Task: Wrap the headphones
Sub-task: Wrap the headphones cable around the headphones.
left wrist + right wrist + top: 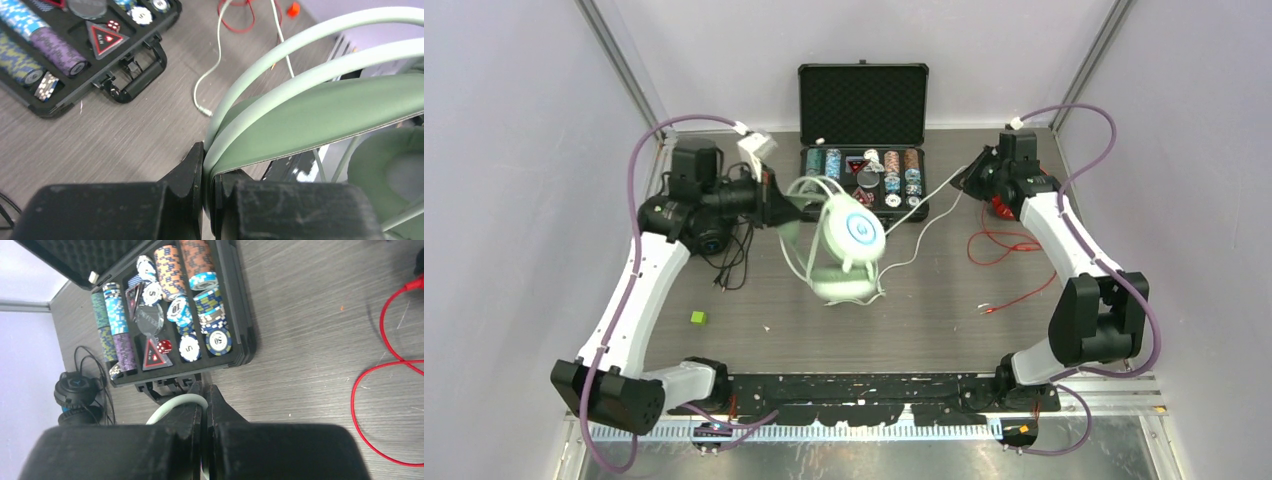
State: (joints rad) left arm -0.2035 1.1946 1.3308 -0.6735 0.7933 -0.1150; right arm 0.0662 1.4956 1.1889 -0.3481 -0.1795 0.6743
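Note:
The pale mint-green headphones hang tilted above the table's middle. My left gripper is shut on their headband, which is pinched between the jaws of the gripper. Their white cable stretches right to my right gripper, which is shut on it. In the right wrist view the cable loops over one finger of the gripper. The cable's plug end lies on the table. The black headphones lie under the left arm. The red headphones are mostly hidden behind the right arm.
An open black case of poker chips stands at the back centre, just behind the hanging headphones. A red cable sprawls on the right, and a black cable on the left. A small green cube lies near the left front.

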